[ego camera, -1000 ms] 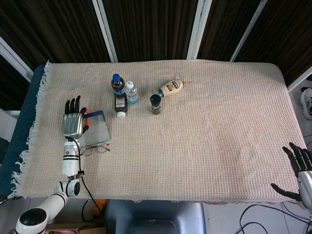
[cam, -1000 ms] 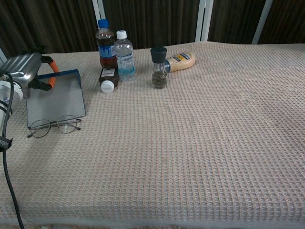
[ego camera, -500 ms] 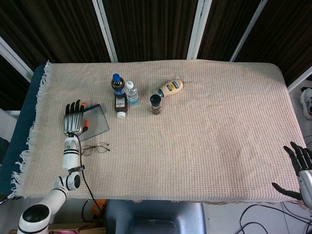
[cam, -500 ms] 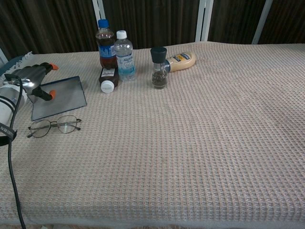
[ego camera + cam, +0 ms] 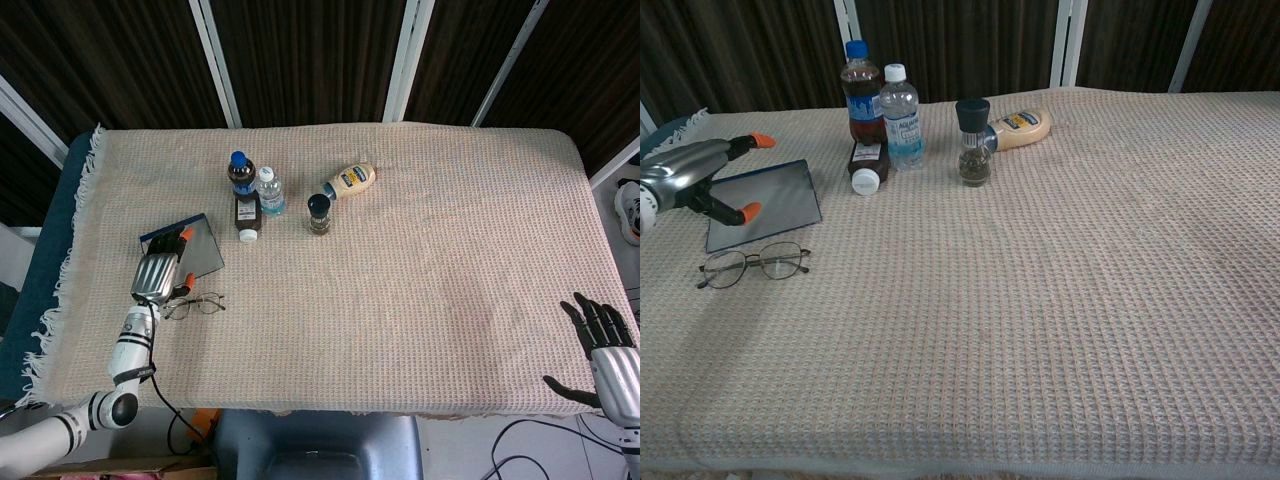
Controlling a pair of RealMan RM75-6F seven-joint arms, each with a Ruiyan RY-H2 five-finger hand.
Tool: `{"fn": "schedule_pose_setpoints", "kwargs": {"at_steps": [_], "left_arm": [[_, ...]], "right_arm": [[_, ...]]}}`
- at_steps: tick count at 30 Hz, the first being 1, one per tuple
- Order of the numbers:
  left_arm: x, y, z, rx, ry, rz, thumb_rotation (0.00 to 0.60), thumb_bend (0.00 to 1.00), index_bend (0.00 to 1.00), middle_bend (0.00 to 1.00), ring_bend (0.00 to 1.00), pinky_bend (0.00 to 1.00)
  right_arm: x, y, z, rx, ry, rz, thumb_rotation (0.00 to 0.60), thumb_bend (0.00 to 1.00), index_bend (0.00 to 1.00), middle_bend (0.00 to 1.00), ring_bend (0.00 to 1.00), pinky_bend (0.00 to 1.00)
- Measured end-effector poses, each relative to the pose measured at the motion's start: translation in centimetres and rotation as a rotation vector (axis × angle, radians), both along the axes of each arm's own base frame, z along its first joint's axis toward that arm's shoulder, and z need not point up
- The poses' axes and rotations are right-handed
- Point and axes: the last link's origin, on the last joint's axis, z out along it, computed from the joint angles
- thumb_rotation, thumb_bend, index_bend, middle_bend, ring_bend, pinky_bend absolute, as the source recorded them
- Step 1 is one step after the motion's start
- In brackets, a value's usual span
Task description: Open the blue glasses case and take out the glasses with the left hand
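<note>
Since the glasses (image 5: 753,265) already lie bare on the woven cloth at the left of the frame, just below the blue glasses case (image 5: 765,204), the taking-out looks done; the case lies flat on the desk (image 5: 420,260), and whether it is open or closed I cannot tell; the left hand (image 5: 160,273) hovers over the case's lower left corner, fingers (image 5: 748,211) apart and holding nothing; the right hand (image 5: 605,350) waits at the lower right of the head view, fingers spread and empty; by my reading little remains beyond drawing the arm clear.
</note>
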Motion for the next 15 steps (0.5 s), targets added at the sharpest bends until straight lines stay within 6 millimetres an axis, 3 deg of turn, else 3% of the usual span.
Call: {"fn": "schedule_pose_setpoints", "kwargs": {"at_steps": [6, 11, 15], "left_arm": [[-2.0, -9.4, 6.1, -0.040, -0.006, -0.016, 0.600, 0.42, 0.00, 0.00, 0.00, 0.00], [-3.1, -13.9, 7.8, 0.009, -0.024, -0.060, 0.600, 0.42, 0.00, 0.00, 0.00, 0.00], [-5.3, -16.7, 9.4, 0.094, 0.009, -0.111, 0.600, 0.42, 0.00, 0.00, 0.00, 0.00]], "right_arm": [[0.2, -0.3, -1.0, 0.024, 0.022, -0.005, 0.600, 0.10, 0.00, 0.00, 0.00, 0.00], [0.2, -0.5, -1.5, 0.030, 0.034, -0.010, 0.600, 0.10, 0.00, 0.00, 0.00, 0.00], [0.2, -0.5, -1.5, 0.030, 0.034, -0.010, 0.600, 0.10, 0.00, 0.00, 0.00, 0.00]]}}
